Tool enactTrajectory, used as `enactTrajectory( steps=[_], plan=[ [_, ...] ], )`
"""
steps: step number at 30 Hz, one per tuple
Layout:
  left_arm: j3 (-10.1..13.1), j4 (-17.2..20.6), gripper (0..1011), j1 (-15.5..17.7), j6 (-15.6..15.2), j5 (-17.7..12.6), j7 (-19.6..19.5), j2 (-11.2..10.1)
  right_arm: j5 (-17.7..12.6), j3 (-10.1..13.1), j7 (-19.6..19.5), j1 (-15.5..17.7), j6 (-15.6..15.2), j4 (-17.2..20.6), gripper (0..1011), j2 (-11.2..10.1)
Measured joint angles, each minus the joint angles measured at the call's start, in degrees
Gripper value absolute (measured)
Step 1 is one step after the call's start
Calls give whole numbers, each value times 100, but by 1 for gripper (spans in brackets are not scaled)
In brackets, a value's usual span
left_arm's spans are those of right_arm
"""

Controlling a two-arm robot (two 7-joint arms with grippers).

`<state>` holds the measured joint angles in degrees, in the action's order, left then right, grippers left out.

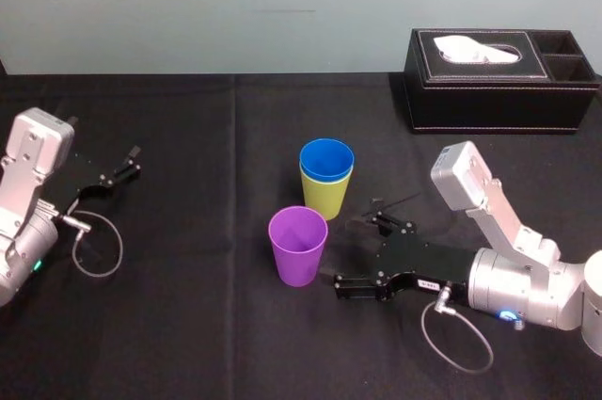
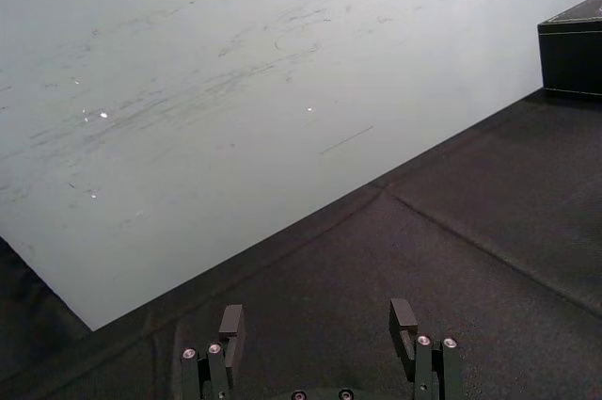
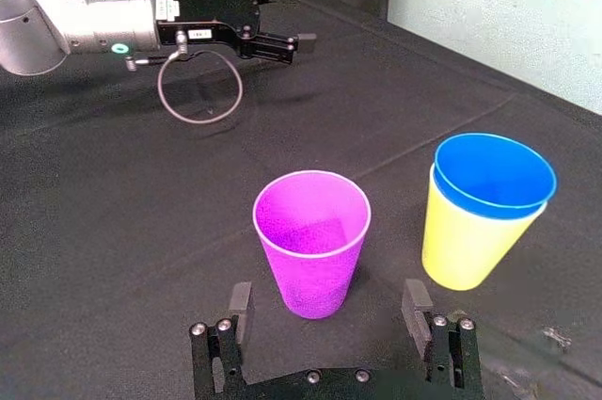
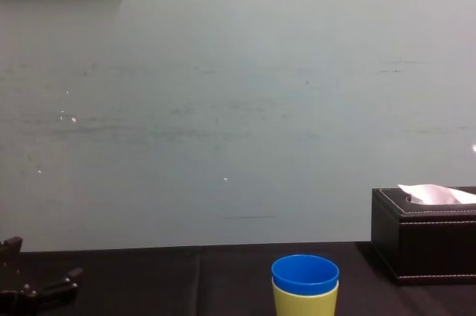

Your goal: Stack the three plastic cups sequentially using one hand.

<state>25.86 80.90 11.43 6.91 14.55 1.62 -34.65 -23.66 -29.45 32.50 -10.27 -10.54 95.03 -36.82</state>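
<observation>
The blue cup (image 1: 326, 157) sits nested inside the yellow-green cup (image 1: 325, 198) near the table's middle; the same pair appears in the chest view, blue cup (image 4: 305, 274) over yellow-green cup (image 4: 305, 303). The purple cup (image 1: 298, 246) stands upright alone, just in front and left of the pair. My right gripper (image 1: 355, 252) lies low on the table to the purple cup's right, open, fingertips just short of the purple cup (image 3: 311, 240) and not touching it. In the right wrist view the right gripper (image 3: 327, 306) frames it, with the blue cup (image 3: 493, 174) in the yellow-green cup (image 3: 463, 245) beside. My left gripper (image 1: 130, 164) is parked at far left, open and empty.
A black tissue box (image 1: 499, 80) stands at the back right, its corner also in the left wrist view (image 2: 574, 52). A black cloth (image 1: 188, 325) covers the table. The left gripper (image 2: 317, 325) faces bare cloth and the pale wall (image 2: 235, 89).
</observation>
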Motion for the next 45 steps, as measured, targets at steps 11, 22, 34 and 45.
enactTrajectory(
  steps=[11, 22, 34, 45],
  plan=[
    [0, 0, 1011, 0, 0, 0, 0, 0, 35, -134, 30, -133, -22, -157, 1000, 166],
    [0, 0, 1011, 0, 0, 0, 0, 0, 67, -252, 60, -303, -60, -327, 1000, 316],
    [0, 0, 1011, 0, 0, 0, 0, 0, 39, -353, 90, -508, -93, -632, 1000, 533],
    [0, 0, 1011, 0, 0, 0, 0, 0, 35, -456, 114, -646, -100, -772, 1000, 642]
  ],
)
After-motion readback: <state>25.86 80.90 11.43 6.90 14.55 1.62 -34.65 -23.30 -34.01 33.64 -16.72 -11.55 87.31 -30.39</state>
